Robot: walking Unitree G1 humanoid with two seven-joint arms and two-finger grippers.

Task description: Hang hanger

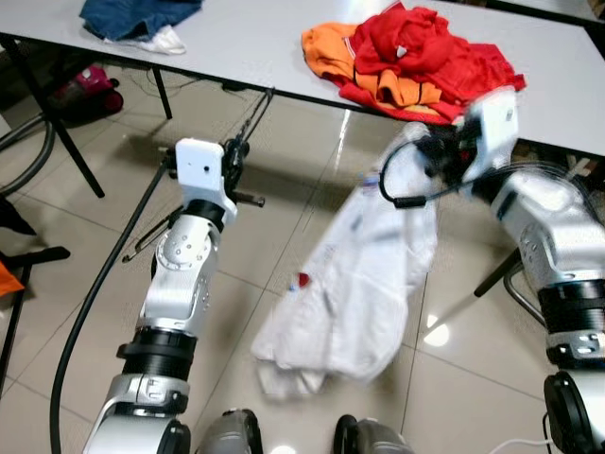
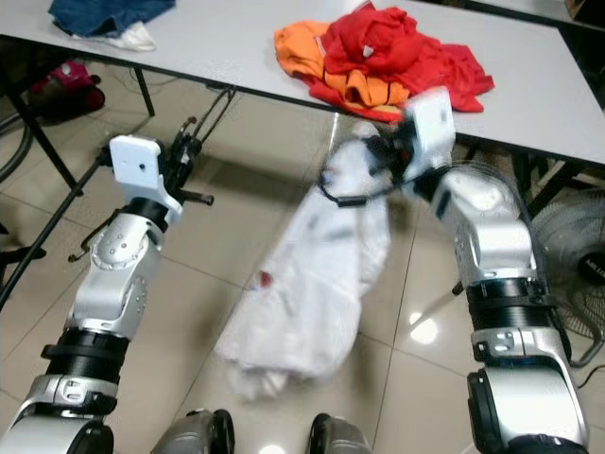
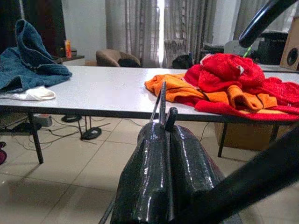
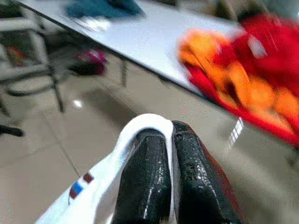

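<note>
White cloth hangs in the middle of the frame: a white garment [image 1: 354, 284] drooping from the right claw [image 1: 430, 156] down toward the tiled floor [image 1: 85, 255], its lower folds bunched just above the robot's feet. In the right wrist view the two black fingers [image 4: 149, 172] are pressed together with the garment's ribbed white edge pinched between them, and a small red-and-blue tag shows on the fabric. The right arm reaches in from the right side of the frame, its claw held just below the front edge of the desk [image 1: 255, 47]. At left of centre, the left claw [image 1: 236, 156] is raised in front of the desk edge; the left wrist view shows its fingers [image 3: 163, 172] closed tight on the thin dark wire of a hanger [image 3: 160, 100], which rises from between the fingertips. In the left eye view the hanger's slim wire runs up from that claw toward the desk's edge. On the desk, in the upper centre-right, lies a heap of red and orange clothes [image 1: 406, 57]; at the upper left sit blue jeans [image 1: 137, 17] over a white cloth.
</note>
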